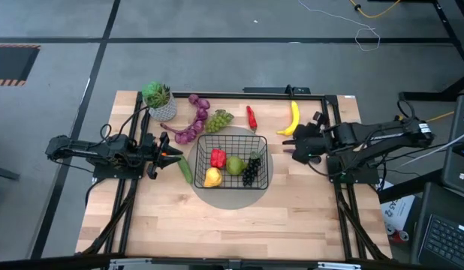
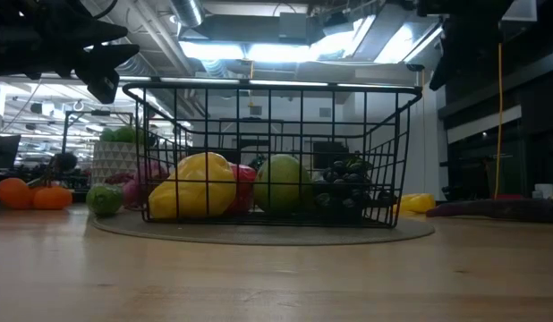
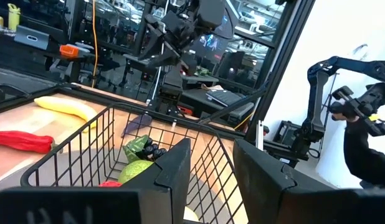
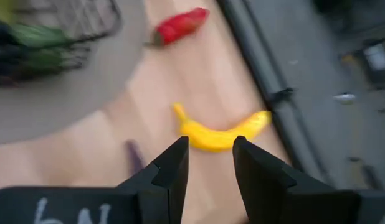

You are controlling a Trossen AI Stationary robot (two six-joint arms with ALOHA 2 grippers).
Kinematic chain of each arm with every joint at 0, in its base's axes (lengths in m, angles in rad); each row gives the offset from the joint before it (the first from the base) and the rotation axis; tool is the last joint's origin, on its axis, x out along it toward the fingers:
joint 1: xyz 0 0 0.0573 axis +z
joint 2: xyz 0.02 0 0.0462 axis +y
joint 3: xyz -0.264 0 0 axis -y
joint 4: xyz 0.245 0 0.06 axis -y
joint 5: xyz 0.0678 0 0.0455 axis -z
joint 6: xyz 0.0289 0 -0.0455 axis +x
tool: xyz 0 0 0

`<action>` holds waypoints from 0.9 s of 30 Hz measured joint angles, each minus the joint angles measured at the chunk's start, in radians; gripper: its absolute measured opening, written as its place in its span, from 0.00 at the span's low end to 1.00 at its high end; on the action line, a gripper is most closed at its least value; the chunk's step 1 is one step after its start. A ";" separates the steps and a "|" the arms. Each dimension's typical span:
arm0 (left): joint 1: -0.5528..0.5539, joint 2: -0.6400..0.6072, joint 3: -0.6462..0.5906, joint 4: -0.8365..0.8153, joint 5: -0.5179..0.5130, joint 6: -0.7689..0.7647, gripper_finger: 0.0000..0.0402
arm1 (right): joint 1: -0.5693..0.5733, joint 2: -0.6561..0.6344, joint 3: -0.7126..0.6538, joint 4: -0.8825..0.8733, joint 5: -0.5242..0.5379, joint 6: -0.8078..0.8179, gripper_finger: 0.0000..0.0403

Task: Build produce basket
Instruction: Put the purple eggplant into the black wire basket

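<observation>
The black wire basket (image 1: 232, 161) stands on a round grey mat (image 1: 230, 196) mid-table. It holds a red pepper (image 1: 218, 157), a green pear (image 1: 235, 165), a yellow fruit (image 1: 212, 178) and black grapes (image 1: 251, 171). A banana (image 4: 220, 134), another red pepper (image 1: 251, 117), green grapes (image 1: 218, 118), a string of purple onions (image 1: 188, 133), an aubergine (image 1: 200, 105) and a cucumber (image 1: 185, 169) lie on the table around it. My right gripper (image 4: 211, 158) hangs open above the banana, slanting down. My left gripper (image 3: 211, 171) waits open, level, left of the basket.
A white pot with a green plant (image 1: 158, 100) stands at the far left, behind the purple onions. A small purple thing (image 4: 133, 155) lies on the wood near the banana. Bare wood stretches along the near side of the table (image 1: 232, 232). Black frame rails (image 1: 341, 202) run along both sides.
</observation>
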 joint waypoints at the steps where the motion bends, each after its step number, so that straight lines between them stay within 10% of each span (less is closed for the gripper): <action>1: 0.000 0.000 0.000 0.000 0.000 0.000 0.29 | -0.004 0.000 0.000 -0.019 0.028 -0.002 0.32; 14: 0.000 0.000 0.000 0.000 0.000 0.000 0.29 | -0.135 -0.055 0.000 -0.176 0.048 0.111 0.32; 27: 0.000 0.000 0.000 0.000 0.000 0.001 0.29 | -0.336 -0.056 0.000 -0.148 -0.314 0.104 0.32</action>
